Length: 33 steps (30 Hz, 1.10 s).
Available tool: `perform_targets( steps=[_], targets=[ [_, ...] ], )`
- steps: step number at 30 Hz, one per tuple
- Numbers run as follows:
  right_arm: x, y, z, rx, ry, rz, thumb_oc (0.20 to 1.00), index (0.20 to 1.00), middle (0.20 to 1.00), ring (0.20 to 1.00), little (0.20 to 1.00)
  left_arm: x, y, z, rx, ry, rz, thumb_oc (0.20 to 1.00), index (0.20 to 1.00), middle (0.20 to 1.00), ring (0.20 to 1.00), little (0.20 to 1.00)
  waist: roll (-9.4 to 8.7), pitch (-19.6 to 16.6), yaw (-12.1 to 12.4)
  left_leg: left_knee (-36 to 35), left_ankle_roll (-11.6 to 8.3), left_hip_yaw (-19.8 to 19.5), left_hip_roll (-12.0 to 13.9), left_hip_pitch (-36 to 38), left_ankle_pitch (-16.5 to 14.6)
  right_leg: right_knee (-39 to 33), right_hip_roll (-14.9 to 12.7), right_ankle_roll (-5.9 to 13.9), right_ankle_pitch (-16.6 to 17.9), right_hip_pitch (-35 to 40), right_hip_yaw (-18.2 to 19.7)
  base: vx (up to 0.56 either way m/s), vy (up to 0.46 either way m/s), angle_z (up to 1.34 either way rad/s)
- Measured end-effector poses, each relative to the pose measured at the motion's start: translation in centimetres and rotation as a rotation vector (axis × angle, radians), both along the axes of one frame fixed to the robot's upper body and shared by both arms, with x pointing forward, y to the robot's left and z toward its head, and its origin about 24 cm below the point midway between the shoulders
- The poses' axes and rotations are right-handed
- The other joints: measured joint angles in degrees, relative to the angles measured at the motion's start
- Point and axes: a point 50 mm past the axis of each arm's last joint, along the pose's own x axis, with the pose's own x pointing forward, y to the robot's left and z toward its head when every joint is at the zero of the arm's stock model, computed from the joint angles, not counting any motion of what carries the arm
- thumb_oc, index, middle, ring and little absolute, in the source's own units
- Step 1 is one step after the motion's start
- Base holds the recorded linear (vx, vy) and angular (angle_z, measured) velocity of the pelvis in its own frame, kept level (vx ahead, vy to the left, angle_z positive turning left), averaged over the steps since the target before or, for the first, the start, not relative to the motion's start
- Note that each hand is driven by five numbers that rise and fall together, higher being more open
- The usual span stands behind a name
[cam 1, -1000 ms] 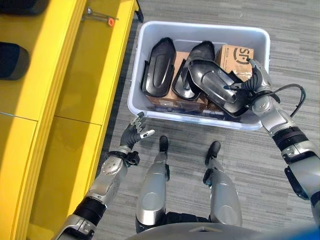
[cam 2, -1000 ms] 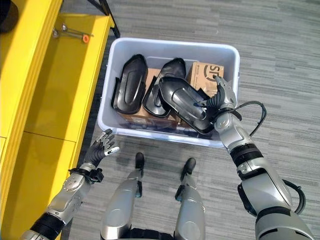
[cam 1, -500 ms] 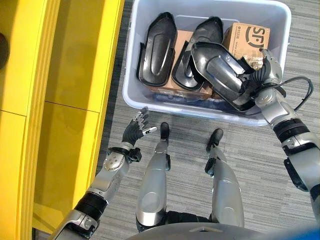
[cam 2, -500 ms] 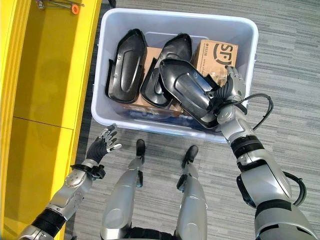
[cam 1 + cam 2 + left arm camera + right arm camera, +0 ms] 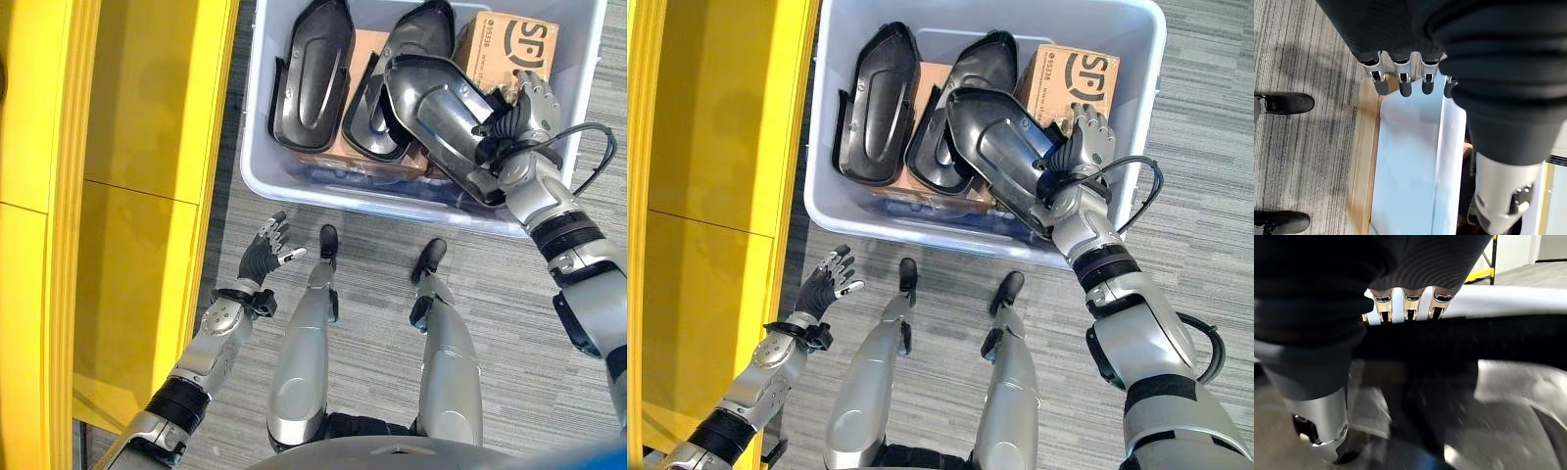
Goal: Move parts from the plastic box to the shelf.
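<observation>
Right robot hand [image 5: 514,122] is at the near end of a glossy black part [image 5: 441,117], with the fingers spread and not gripping it; the part rests at a slant on the other contents of the plastic box [image 5: 257,157], so that its far end lies across them. Left robot hand [image 5: 265,257] hangs over the floor [image 5: 362,264] near the box's front wall, fingers loosely spread and holding nothing; in the left wrist view its dark fingertips [image 5: 1403,88] point toward the pale box side. The floor is grey striped carpet. Inside the box two more black parts [image 5: 312,88] lie side by side on brown cardboard, and a cardboard carton [image 5: 509,44] stands at the far right corner. A yellow shelf [image 5: 127,147] runs along the robot's left, just beside the box.
</observation>
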Motion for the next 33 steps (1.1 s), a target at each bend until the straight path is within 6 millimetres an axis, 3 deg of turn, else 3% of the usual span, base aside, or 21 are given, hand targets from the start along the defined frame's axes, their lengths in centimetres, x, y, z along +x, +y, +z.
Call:
perform_targets(
  steps=[7,17,18,19,20,27,33],
  targets=[
    [0.6,-0.8,0.8,-0.024,0.101,-0.052,1.0,1.0,1.0,1.0,1.0,0.1,0.3,0.7,-0.005,-0.027,0.01,1.0,1.0,1.0,1.0,1.0,0.11,-0.08,0.36,1.49,-0.04,-1.33,0.21,-1.68,-0.13,1.43,-0.14,-0.14,-0.99,-0.82,-1.12,-0.01,-0.014,0.06],
    [1.0,-1.2,2.4,-0.011,0.105,-0.095,1.0,1.0,1.0,1.0,1.0,0.1,0.2,0.9,-0.004,-0.038,0.006,1.0,1.0,1.0,1.0,1.0,0.01,-0.4,0.75,2.58,-0.66,-2.52,0.3,-4.85,-0.04,2.84,-0.31,-0.26,-1.11,-3.7,-1.47,0.0,-0.015,0.02],
    [1.0,-1.2,2.4,-0.006,0.108,-0.096,0.715,0.715,0.715,0.715,0.715,0.1,0.2,0.9,-0.002,-0.038,0.005,1.0,1.0,1.0,1.0,1.0,0.0,-0.97,0.75,2.77,-0.66,-2.85,0.29,-5.58,-0.04,2.81,-0.34,-0.25,-1.11,-4.27,-1.48,0.0,-0.015,0.03],
    [1.0,-1.3,2.5,0.0,0.113,-0.093,0.526,0.526,0.526,0.526,0.526,0.1,0.3,0.9,0.0,-0.038,0.006,1.0,1.0,1.0,1.0,1.0,0.0,-1.65,0.73,3.01,-0.69,-3.06,0.29,-6.42,-0.02,2.87,-0.26,-0.25,-1.11,-4.93,-1.49,0.0,0.0,0.0],
    [1.1,-1.2,2.7,0.012,0.111,-0.091,0.2,0.2,0.2,0.2,0.2,0.1,0.3,0.9,0.002,-0.039,0.007,1.0,1.0,1.0,1.0,1.0,0.02,-1.65,0.75,3.32,-0.7,-3.07,0.35,-6.53,-0.01,2.98,-0.21,-0.23,-1.09,-4.93,-1.48,0.0,0.0,0.0],
    [0.9,-2.4,4.4,0.005,0.133,-0.115,0.2,0.2,0.2,0.2,0.2,0.1,0.6,1.0,0.018,-0.045,0.013,1.0,1.0,1.0,1.0,1.0,0.01,-3.53,1.27,3.76,-0.69,-3.11,0.26,-8.01,0.04,3.4,-0.08,-0.23,-1.06,-6.1,-1.51,0.0,-0.004,0.01],
    [0.7,-2.9,3.1,0.016,0.188,-0.1,0.2,0.2,0.2,0.2,0.2,0.1,0.6,1.0,0.023,-0.047,0.012,1.0,1.0,1.0,1.0,1.0,0.01,-3.53,1.24,4.31,-0.54,-3.08,0.32,-6.82,-0.34,3.2,-0.01,-0.29,-1.11,-4.63,-1.52,0.0,0.0,0.0]
  ],
)
